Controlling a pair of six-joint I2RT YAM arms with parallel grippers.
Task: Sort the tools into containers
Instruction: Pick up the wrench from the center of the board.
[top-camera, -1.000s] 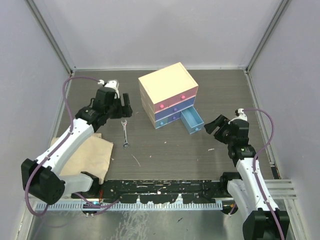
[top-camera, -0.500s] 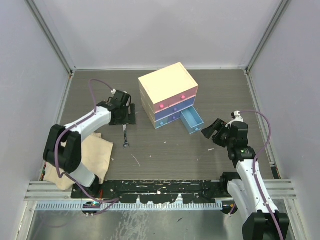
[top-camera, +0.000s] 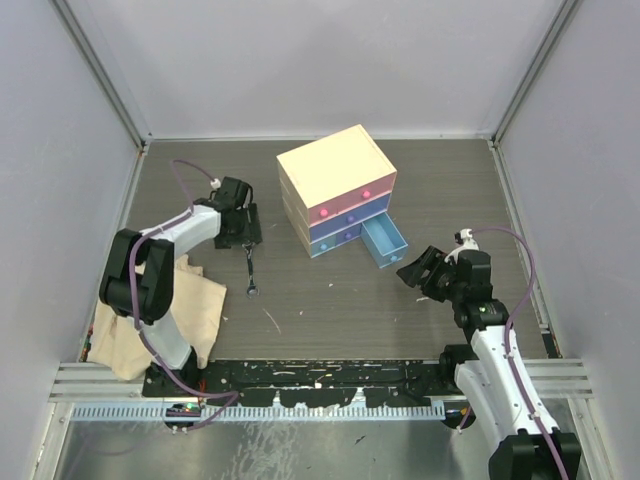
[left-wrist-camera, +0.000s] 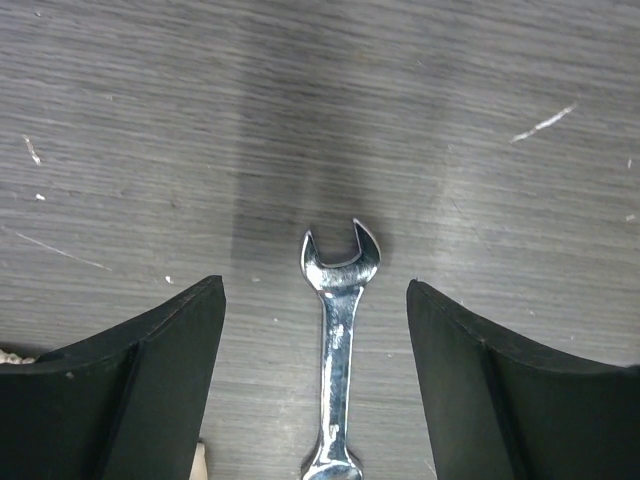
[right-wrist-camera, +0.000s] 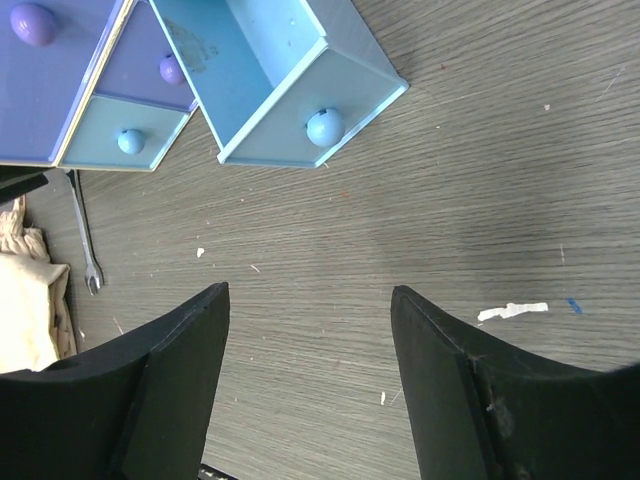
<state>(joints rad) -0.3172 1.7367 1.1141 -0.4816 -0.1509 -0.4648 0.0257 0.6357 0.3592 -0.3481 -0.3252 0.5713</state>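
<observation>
Wrench: slim polished silver metal wrench (left-wrist-camera: 338, 340), open-ended, flat on the matte grey wood-grain tabletop (left-wrist-camera: 450, 100), at 7 o'clock of the cream box-shaped chest (top-camera: 335, 165).
Left gripper (left-wrist-camera: 315, 290): arm folded low; black jaws spread, straddling the wrench head without touching it.
Right gripper (right-wrist-camera: 310, 292): spread, empty, hanging over bare tabletop.
Drawer: smooth blue drawer (right-wrist-camera: 290, 130), pulled out at the chest's 4 o'clock.
</observation>
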